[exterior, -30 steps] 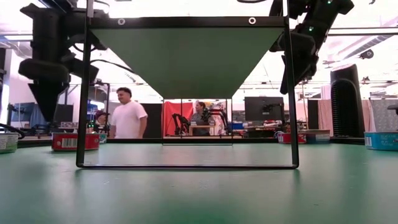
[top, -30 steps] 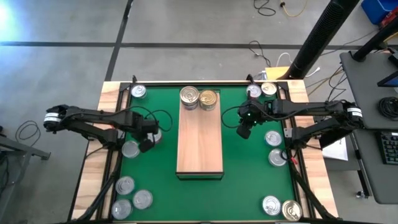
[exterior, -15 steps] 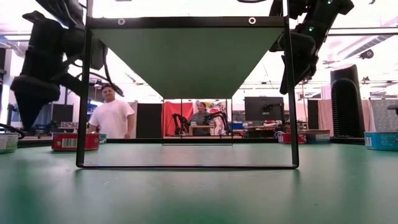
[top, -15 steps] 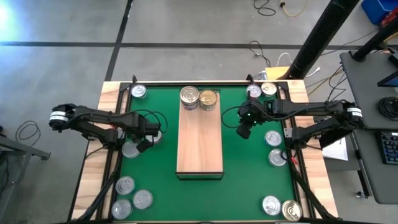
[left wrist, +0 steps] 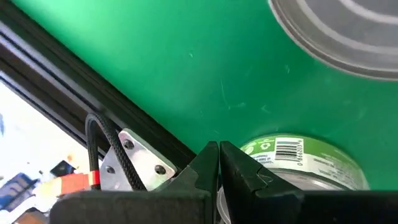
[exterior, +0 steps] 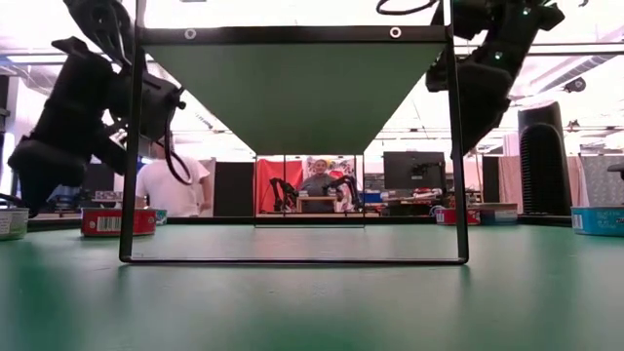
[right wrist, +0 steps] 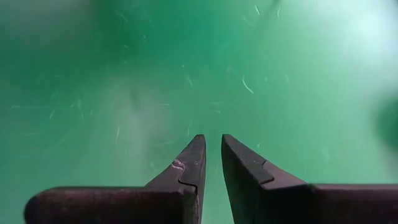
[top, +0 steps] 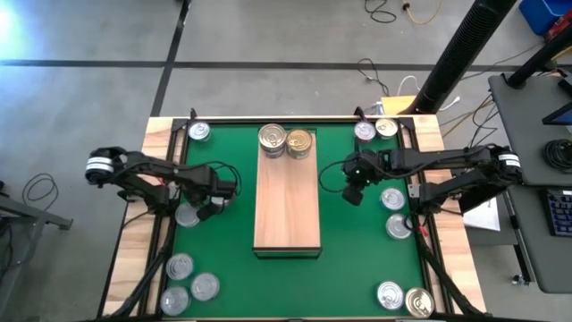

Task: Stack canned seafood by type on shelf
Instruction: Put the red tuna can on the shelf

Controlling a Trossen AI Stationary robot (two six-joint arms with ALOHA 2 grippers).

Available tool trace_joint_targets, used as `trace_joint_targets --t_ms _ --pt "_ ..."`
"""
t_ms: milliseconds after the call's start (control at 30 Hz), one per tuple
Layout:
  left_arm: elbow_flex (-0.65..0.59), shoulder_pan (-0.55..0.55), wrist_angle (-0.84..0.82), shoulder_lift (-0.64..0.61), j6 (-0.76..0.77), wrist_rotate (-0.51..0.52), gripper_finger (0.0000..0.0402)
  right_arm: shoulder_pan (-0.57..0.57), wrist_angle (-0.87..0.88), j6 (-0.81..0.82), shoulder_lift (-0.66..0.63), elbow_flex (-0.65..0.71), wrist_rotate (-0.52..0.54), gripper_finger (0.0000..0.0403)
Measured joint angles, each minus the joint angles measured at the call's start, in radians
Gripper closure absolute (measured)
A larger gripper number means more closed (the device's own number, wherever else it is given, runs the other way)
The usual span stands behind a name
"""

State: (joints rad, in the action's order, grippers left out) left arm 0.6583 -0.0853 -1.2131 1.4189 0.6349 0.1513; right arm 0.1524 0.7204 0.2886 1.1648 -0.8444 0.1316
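Two tins, one silver-topped (top: 272, 139) and one gold-topped (top: 299, 142), sit side by side at the far end of the shelf (top: 287, 210). Other cans lie scattered on the green mat (top: 357, 250) along both sides. Left gripper (top: 211, 202), fingers pressed together and holding nothing, hangs beside a silver can (top: 187, 215) near the left edge. Right gripper (top: 355, 191), nearly shut and empty, hovers over bare mat right of the shelf.

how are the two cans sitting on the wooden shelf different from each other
The left can has a silver lid; the right can has a gold one. The silver-lidded can looks slightly larger than the gold-lidded one. Both stand upright, side by side at the far end of the shelf.
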Motion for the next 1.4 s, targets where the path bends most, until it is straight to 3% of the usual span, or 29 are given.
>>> trace_joint_targets --t_ms 100,200,400,600,800,1067,1200,1400 --pt "-0.001 0.001 0.070 0.011 -0.103 0.043 0.0401 0.000 0.000 0.003 0.000 0.005 0.000 0.0357" --pt "0.002 0.001 0.135 0.014 -0.179 0.016 0.0401 0.000 -0.002 0.032 0.000 0.005 0.000 0.0353" --pt "-0.001 0.002 0.160 0.006 -0.164 -0.003 0.0401 -0.019 -0.002 0.060 0.000 0.005 -0.033 0.0358" --pt "-0.004 0.003 0.332 0.005 -0.254 0.005 0.0401 -0.052 -0.053 0.025 0.000 0.015 -0.024 0.0355" --pt "-0.037 0.003 0.466 0.000 -0.351 0.011 0.0401 -0.064 -0.122 0.039 0.000 0.108 -0.026 0.0343" --pt "-0.040 0.010 0.498 -0.017 -0.337 0.048 0.0401 -0.063 -0.242 0.077 0.000 0.255 -0.037 0.0327" --pt "-0.018 -0.001 0.466 -0.052 -0.227 0.061 0.0401 -0.063 -0.332 0.044 0.000 0.283 -0.068 0.0315" --pt "0.008 -0.056 0.385 -0.067 -0.191 0.213 0.0401 -0.063 -0.362 0.018 0.000 0.277 -0.070 0.0295"
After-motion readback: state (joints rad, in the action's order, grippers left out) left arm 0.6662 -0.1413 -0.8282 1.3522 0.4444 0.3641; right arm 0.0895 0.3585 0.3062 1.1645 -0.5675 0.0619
